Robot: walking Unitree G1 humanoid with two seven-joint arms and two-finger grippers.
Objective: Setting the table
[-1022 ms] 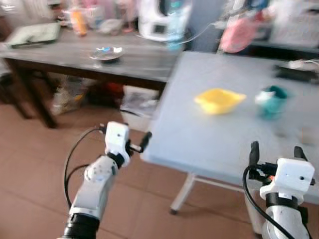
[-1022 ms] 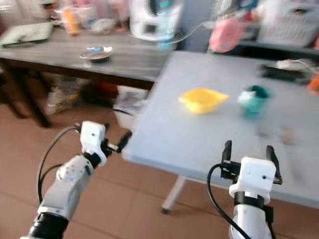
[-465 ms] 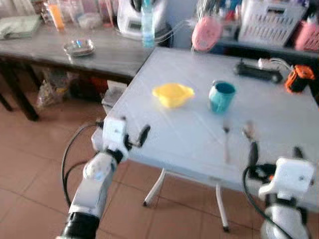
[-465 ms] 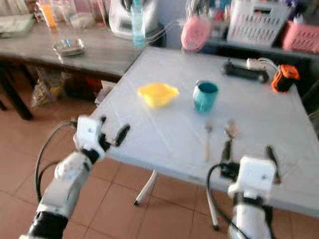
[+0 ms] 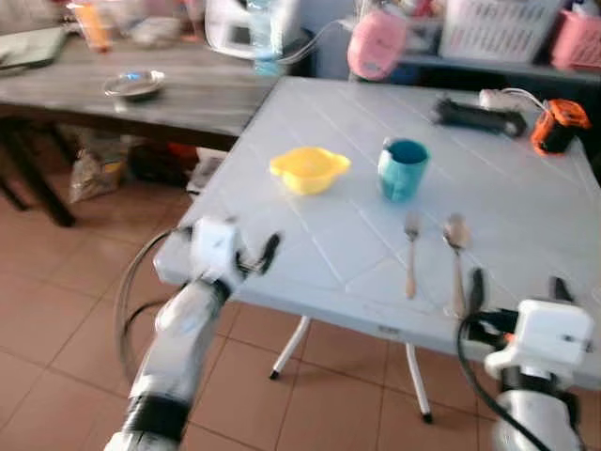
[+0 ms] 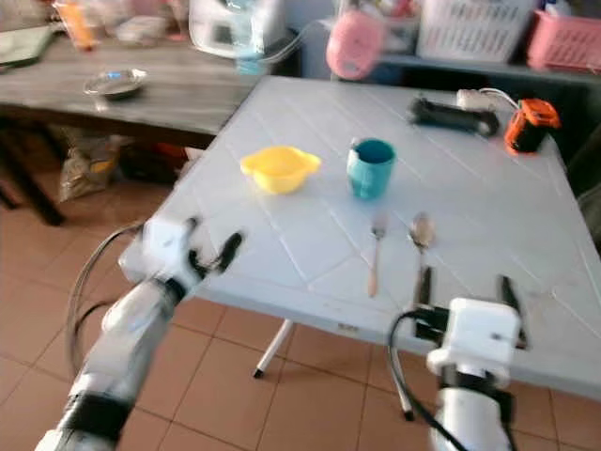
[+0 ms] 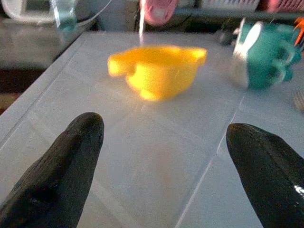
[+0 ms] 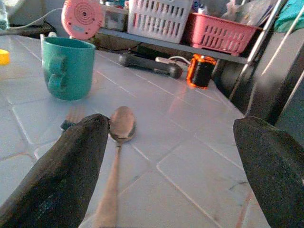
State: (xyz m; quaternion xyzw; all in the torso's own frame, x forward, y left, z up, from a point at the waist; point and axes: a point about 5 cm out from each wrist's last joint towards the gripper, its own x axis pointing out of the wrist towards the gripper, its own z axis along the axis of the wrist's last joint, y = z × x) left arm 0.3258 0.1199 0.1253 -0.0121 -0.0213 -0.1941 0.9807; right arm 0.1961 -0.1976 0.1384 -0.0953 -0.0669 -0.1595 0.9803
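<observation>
On the light grey table (image 5: 526, 178) stand a yellow bowl (image 5: 309, 169) and a teal mug (image 5: 403, 169). In front of the mug lie a fork (image 5: 410, 254) and a spoon (image 5: 456, 258), side by side. My left gripper (image 5: 255, 258) is open at the table's near left corner, pointing at the bowl (image 7: 156, 70). At the near edge my right gripper (image 5: 517, 287) is open too, with the spoon (image 8: 118, 142) just ahead of its left finger and the mug (image 8: 67, 67) beyond.
A dark wooden table (image 5: 178, 94) with a metal dish (image 5: 131, 85) stands to the left. At the far edge are a black bar-shaped device (image 5: 477, 115), an orange object (image 5: 556, 124), a pink fan (image 5: 376, 42) and baskets (image 5: 498, 28). The floor is brown tile.
The camera has swung toward the grey table and closer; the fork and spoon have come into view in front of the right gripper. Both grippers stay open.
</observation>
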